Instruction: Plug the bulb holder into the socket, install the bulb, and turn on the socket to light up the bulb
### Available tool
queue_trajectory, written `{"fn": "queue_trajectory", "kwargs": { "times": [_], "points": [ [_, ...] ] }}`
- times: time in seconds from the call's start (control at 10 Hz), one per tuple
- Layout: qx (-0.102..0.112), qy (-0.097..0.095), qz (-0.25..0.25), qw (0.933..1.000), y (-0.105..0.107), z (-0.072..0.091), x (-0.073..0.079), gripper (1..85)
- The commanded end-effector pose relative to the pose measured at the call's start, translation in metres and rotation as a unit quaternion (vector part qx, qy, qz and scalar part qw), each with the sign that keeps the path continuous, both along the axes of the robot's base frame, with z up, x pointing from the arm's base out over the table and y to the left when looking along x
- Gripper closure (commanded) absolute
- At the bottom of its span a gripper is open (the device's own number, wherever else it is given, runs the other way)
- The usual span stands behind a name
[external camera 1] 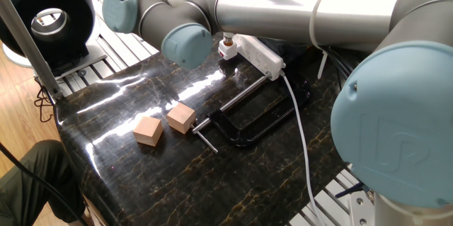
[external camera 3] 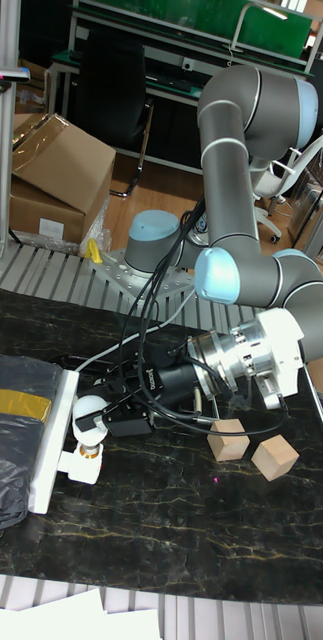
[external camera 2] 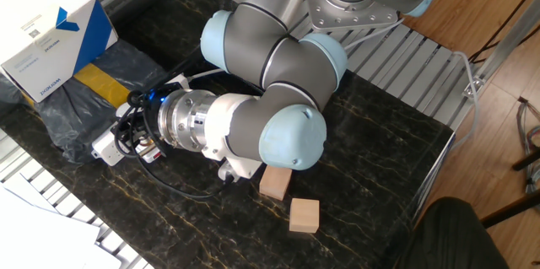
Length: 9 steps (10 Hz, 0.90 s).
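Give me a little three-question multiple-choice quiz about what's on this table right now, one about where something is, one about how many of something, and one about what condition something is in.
1. Where is the bulb?
A. Lying between the wooden cubes
B. On the bulb holder at the end of the socket
C. On the cardboard box

2. How many wooden cubes are on the table?
A. Two
B. Three
C. Five

3. What state is the bulb in?
A. Glowing brightly
B. Broken in pieces
C. Whole and not lit

Answers:
1. B: the tall fixed view shows it on the bulb holder, which sits at the end of the socket.
2. A: only one wooden cube and another wooden cube appear, side by side.
3. C: the globe is intact and plain white, with no glow; the gripper is right beside it.
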<state>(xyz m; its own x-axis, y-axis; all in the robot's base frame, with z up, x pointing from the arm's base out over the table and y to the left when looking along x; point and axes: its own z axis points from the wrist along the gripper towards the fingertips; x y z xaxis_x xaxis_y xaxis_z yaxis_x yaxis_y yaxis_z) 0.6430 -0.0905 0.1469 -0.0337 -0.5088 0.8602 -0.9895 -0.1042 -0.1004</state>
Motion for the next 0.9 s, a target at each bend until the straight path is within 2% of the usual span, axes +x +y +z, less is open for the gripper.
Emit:
{"fn": "queue_trajectory", "kwargs": {
  "times": [0.0, 0.8],
  "points": [
    [0.006, -0.001, -0.005, 1.0, -0.0001, -0.004, -0.0029, 40.7],
    [0.008, 0.0, -0.007, 0.9999, -0.0029, -0.0085, -0.0045, 40.7]
  ]
}}
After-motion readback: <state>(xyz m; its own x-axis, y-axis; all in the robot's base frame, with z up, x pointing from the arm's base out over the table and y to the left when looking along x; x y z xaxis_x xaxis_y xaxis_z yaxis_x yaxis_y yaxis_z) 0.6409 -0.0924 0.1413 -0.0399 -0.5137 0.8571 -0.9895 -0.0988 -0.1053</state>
